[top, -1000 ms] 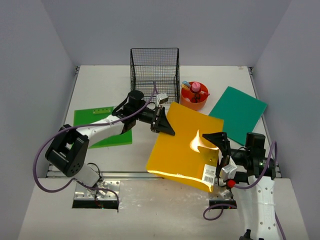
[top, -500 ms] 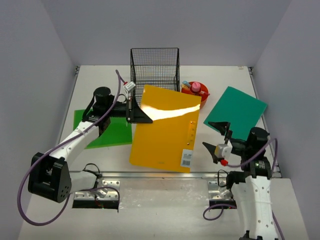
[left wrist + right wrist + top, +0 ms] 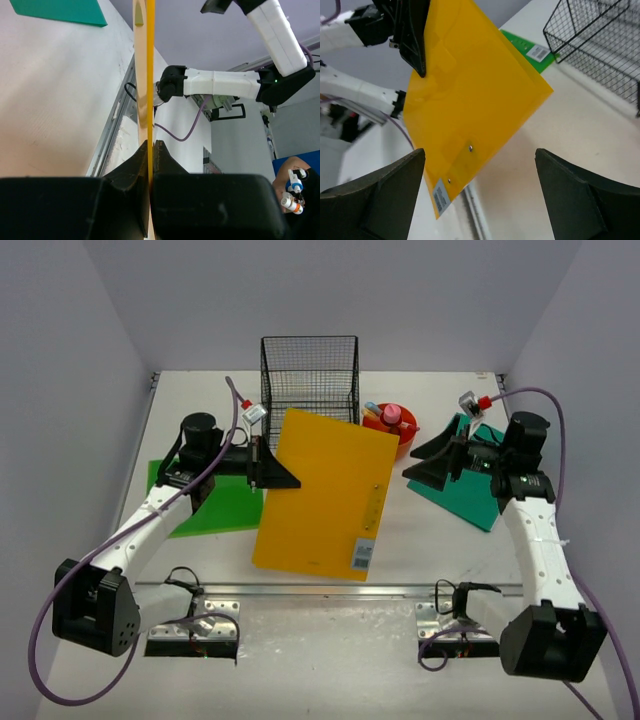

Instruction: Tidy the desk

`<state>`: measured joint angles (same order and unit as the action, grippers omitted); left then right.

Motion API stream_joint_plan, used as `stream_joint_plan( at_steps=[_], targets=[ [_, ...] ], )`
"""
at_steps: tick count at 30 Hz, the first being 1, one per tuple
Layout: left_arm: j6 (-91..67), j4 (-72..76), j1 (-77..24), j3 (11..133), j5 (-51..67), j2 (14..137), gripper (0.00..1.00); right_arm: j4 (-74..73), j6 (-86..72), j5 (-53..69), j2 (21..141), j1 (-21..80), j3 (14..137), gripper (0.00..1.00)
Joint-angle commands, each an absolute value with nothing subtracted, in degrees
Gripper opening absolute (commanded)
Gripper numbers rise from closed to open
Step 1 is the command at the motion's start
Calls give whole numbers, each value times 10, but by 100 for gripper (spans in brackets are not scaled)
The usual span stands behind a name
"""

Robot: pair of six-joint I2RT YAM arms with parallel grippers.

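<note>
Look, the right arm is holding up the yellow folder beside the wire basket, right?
No, the left gripper is holding up the yellow folder beside the wire basket. The right gripper is open and empty. The top external view shows it.

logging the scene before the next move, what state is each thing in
left gripper: shut on yellow folder
right gripper: open, empty
yellow folder: closed, held up by one edge
wire rack: upright, looks empty
orange tray: holding small items
light green folder: flat on desk
teal folder: flat on desk
</note>
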<state>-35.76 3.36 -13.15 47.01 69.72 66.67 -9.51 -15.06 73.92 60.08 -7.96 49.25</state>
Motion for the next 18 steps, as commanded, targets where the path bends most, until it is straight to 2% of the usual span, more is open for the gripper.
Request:
stream_joint_plan(
  at_steps=[1, 5, 9, 13, 15, 16, 18],
  targets=[
    [-342, 73, -127, 501, 715, 644, 0, 75, -436, 769, 640, -67, 436, 90],
    [-355, 94, -127, 498, 712, 644, 0, 127, -496, 746, 652, -39, 407, 91],
    [-369, 108, -127, 496, 714, 646, 0, 254, -565, 726, 671, 8, 385, 89],
    [-371, 106, -127, 500, 709, 649, 0, 319, -597, 706, 698, 61, 400, 73],
    [-372, 108, -127, 502, 706, 650, 0, 304, -573, 695, 708, 76, 415, 46],
    [-370, 107, -127, 503, 704, 650, 0, 303, -569, 692, 710, 76, 420, 36],
    [-356, 80, -126, 512, 690, 654, 0, 298, -551, 686, 713, 76, 423, 3]
  ],
)
